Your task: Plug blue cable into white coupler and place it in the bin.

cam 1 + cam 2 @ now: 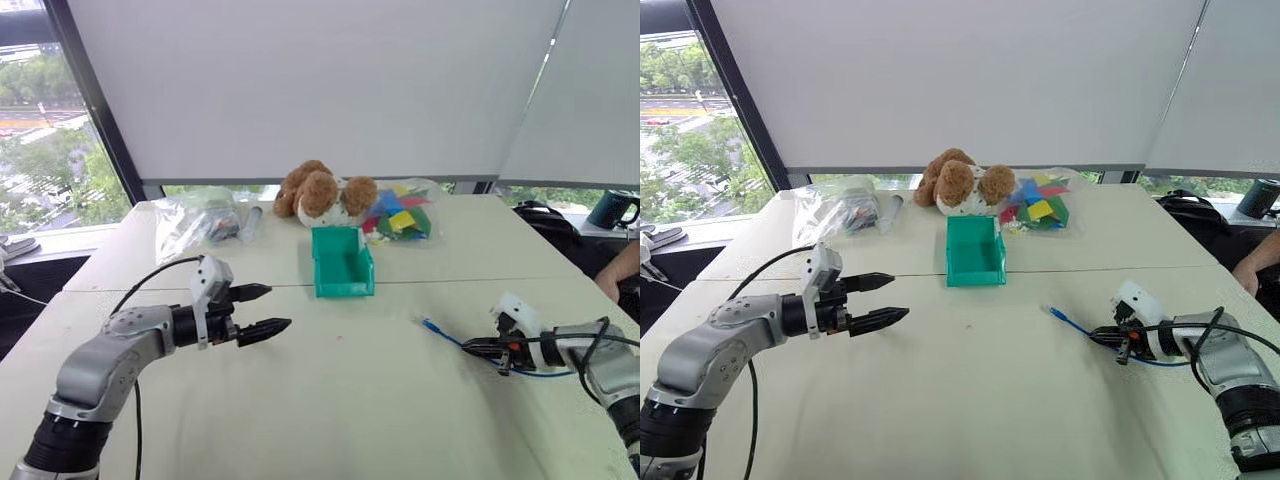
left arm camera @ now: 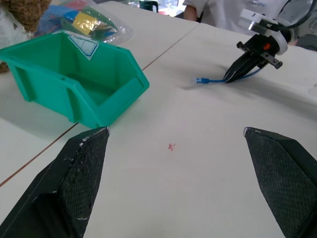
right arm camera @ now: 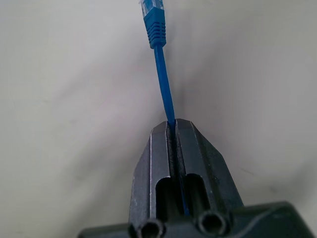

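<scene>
We see the right gripper [image 3: 172, 130] with its two black fingers [image 3: 198, 153] pressed together on the blue cable [image 3: 162, 74], which runs up the narrow seam between them; its plug end juts out beyond the fingertips, just above the desk [image 1: 330, 400]. From the head views we note that this gripper is angled down and toward the robot's left, low over the desk on the right side, with the cable's free plug lying on the surface toward the middle and a short loop trailing back beneath the wrist. The left gripper [image 1: 262, 310] is held above the desk on the left, pointing roughly level and toward the right, its fingers [image 2: 81, 173] spread wide apart and clasping nothing. Between the two arms and farther back stands the teal-green bin [image 1: 342, 262], upright on the desk with its open top facing us; we see its inside as bare green plastic, with a white label on the right side wall. Behind the bin we find a brown and white plush toy [image 1: 322, 193], beside it a clear bag of coloured blocks [image 1: 402, 215], and toward the left a second clear bag [image 1: 196, 222] whose contents we cannot make out.
</scene>
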You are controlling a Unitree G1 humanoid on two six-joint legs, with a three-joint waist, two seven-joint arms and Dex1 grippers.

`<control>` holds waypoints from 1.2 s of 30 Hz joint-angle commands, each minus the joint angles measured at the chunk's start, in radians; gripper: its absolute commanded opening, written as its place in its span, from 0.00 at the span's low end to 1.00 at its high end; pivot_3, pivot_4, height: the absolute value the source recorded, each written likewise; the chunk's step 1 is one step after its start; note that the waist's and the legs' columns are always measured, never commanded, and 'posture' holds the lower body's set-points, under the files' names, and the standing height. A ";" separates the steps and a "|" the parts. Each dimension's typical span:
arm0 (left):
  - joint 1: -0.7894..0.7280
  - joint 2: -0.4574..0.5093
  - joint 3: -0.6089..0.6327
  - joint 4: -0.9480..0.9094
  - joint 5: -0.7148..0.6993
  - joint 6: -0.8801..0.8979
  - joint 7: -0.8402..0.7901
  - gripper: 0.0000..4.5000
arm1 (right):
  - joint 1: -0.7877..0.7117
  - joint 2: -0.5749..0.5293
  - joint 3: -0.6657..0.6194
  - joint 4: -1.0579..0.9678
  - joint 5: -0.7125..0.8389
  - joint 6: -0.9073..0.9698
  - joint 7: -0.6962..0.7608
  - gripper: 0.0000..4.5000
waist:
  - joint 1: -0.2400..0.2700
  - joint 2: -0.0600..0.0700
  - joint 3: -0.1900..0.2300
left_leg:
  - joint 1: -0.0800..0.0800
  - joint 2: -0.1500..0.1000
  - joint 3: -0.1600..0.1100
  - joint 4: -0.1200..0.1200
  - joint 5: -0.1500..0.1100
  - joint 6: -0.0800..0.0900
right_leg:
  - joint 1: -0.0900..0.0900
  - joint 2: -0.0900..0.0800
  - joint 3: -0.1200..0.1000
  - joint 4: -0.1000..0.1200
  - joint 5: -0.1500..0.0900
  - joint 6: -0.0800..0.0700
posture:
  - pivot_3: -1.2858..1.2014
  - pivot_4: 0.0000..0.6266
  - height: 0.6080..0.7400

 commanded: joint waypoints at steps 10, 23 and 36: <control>-0.035 0.016 -0.015 -0.005 0.013 -0.022 -0.049 1.00 | -0.126 0.192 0.297 -0.482 0.058 0.253 0.113 0.01 | 0.009 0.000 0.000 | -0.001 0.000 -0.002 -0.001 0.000 0.000 | -0.001 0.000 -0.001 0.000 0.000 0.000 | 0.52 0.24 1.00; 0.035 0.067 -0.211 0.028 0.223 -0.270 -0.232 1.00 | -0.257 0.302 0.430 -0.228 -0.091 0.141 0.138 0.21 | 0.001 0.000 0.000 | -0.001 0.000 -0.001 -0.001 0.000 0.000 | -0.002 0.000 -0.001 0.000 0.000 -0.001 | 0.52 0.24 1.00; -0.139 -0.053 -0.363 0.491 0.425 -0.679 -0.432 1.00 | -0.107 0.121 0.220 -0.641 0.008 0.309 0.089 0.86 | 0.012 0.000 0.000 | -0.004 -0.001 -0.001 -0.001 0.000 0.001 | -0.004 -0.001 -0.001 0.000 0.000 0.000 | 0.52 0.24 1.00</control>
